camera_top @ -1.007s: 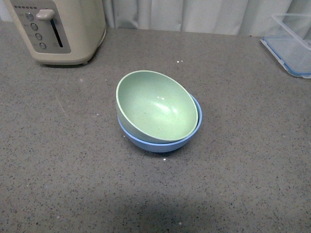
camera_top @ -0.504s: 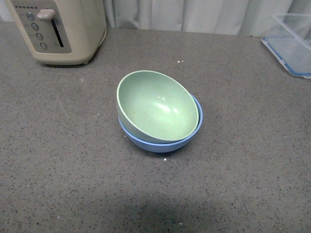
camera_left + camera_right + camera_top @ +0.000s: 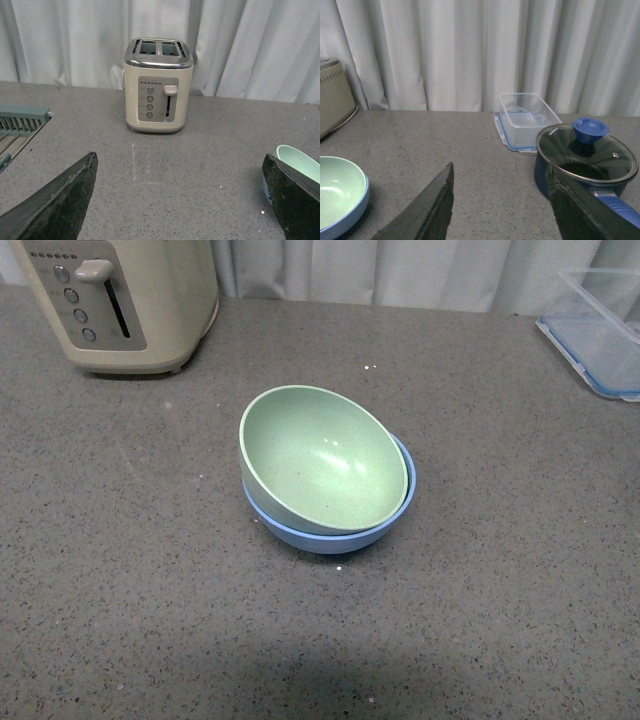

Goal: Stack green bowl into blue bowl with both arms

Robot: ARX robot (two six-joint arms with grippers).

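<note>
Green bowl (image 3: 322,458) is found seated inside the blue bowl (image 3: 335,530), but tilted: its rim is raised on the toaster side and dips low on the opposite side, where a crescent of blue rim is exposed. The stack is judged placed yet not level. If seating is to be finished well, the raised edge is best pressed down gently while the blue bowl is steadied from the far side, so that the pair is not slid across the desk (image 3: 500,620).

Neither arm is seen in the front view. In each wrist view the fingers of the left gripper (image 3: 180,200) and of the right gripper (image 3: 502,210) are spread wide, with nothing held.

The desk is a grey speckled surface. Behind the bowls, a cream toaster (image 3: 120,300) is noted; a clear plastic container (image 3: 600,330) stands well apart on the other side, near a blue lidded pot (image 3: 587,160). Pale curtains (image 3: 470,50) close the background.
</note>
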